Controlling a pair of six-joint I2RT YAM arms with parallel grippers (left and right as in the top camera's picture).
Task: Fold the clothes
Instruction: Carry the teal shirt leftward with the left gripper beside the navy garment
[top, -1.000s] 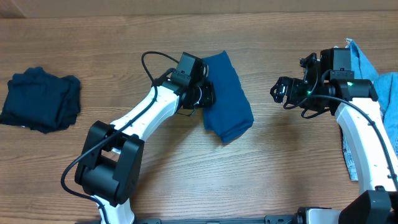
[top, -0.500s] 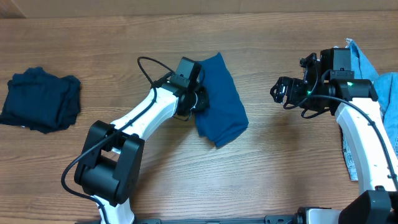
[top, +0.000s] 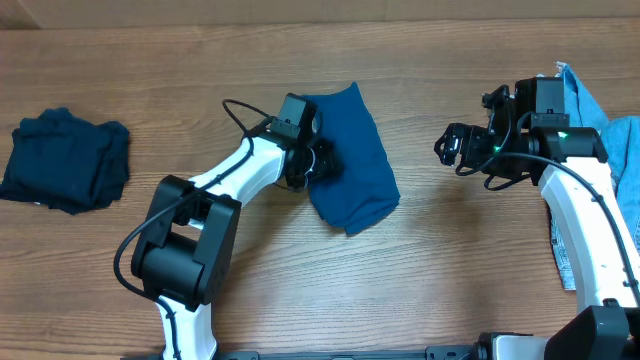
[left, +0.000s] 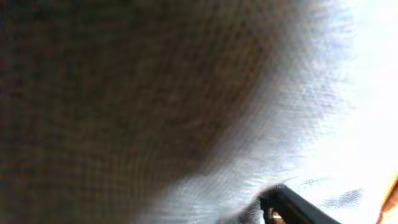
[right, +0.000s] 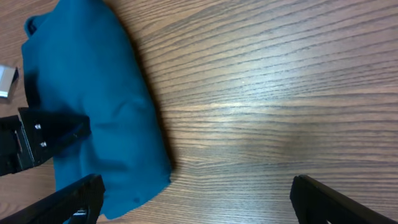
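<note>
Left claw (top: 320, 162) presses into the mid-blue garment (top: 352, 160) at the edge that faces the navy garment (top: 65, 160). Whether its fingers are apart or clamped on the cloth cannot be told: from above the wrist hides them, and in the left wrist view blurred knit weave fills nearly the whole frame, with only one dark fingertip (left: 283, 208) poking in at the bottom. The white left arm (top: 235, 180) runs from that same edge of the mid-blue garment back toward the near side of the counter (top: 450, 270). The mid-blue garment itself lies as a folded, oblong bundle, set slantwise on the wood between the two arms; in the right wrist view it shows as a smooth rounded roll (right: 93, 112) with bare wood grain beside it. On the far side of the mid-blue garment from the left claw, and well apart from it, the right claw (top: 452, 148) stands with its fingers spread wide and nothing between them, only bare counter showing in the gap (right: 196, 183). Beyond the right claw, farther again from the mid-blue garment, pale denim pieces (top: 588, 100) lie heaped at the counter's edge, partly under the right arm (top: 590, 230). The navy garment rests crumpled, well apart from the mid-blue garment, out past the left arm.
</note>
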